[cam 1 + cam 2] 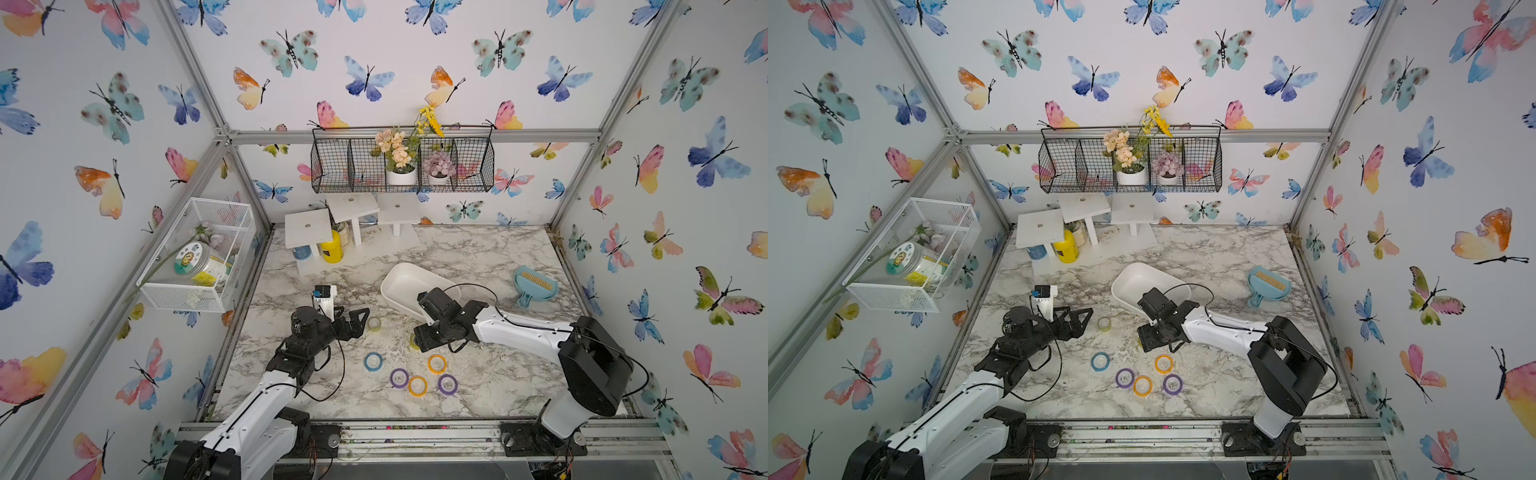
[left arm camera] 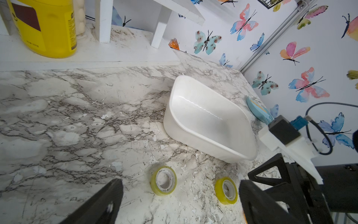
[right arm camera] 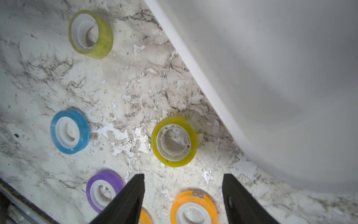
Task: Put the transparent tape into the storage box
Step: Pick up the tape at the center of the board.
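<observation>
Several small tape rolls lie flat on the marble table. In a top view I see a yellow-green roll [image 1: 374,323], a blue one [image 1: 374,361], two orange [image 1: 437,364] [image 1: 417,385] and two purple [image 1: 399,377] [image 1: 447,384]. Another yellow-green roll [image 3: 174,141] lies beside the storage box [image 1: 405,284], a white tub. My right gripper [image 3: 184,180] hangs open over the table, holding nothing, with that roll just ahead and an orange roll [image 3: 193,208] below it. My left gripper [image 2: 180,201] is wide open and empty, just short of the first yellow-green roll [image 2: 163,180].
A blue dustpan with a brush [image 1: 534,286] lies at the right. White stands and a yellow bottle [image 1: 331,247] crowd the back left. A white wire basket [image 1: 199,253] hangs on the left wall, a black wire basket [image 1: 401,160] on the back wall.
</observation>
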`<state>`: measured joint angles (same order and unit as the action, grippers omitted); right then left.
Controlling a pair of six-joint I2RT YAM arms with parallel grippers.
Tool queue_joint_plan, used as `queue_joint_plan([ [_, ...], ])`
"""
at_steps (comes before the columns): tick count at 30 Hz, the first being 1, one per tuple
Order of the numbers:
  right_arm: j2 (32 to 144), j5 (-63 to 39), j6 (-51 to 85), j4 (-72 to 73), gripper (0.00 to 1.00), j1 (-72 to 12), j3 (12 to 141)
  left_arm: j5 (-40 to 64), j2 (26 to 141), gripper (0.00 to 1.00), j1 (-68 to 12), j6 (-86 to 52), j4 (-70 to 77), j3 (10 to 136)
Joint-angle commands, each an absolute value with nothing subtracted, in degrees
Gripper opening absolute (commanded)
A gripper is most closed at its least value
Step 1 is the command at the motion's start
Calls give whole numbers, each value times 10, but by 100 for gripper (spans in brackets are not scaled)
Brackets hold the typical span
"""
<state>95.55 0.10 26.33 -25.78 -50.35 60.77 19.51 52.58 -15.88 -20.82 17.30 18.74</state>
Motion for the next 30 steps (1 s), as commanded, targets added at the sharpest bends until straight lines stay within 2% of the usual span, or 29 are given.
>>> queue_joint_plan([
  [1,972,70,254,-272,69,-504,640,185,529,99,-161,-201,175,194],
  [8,1007,97,254,-294,67,-504,675,183,522,99,-160,-202,170,195],
  [24,1020,8,246,-287,38,-504,640,178,521,99,-161,-204,168,195],
  [30,1034,0,241,-283,35,-504,651,175,522,99,-161,-203,168,195],
])
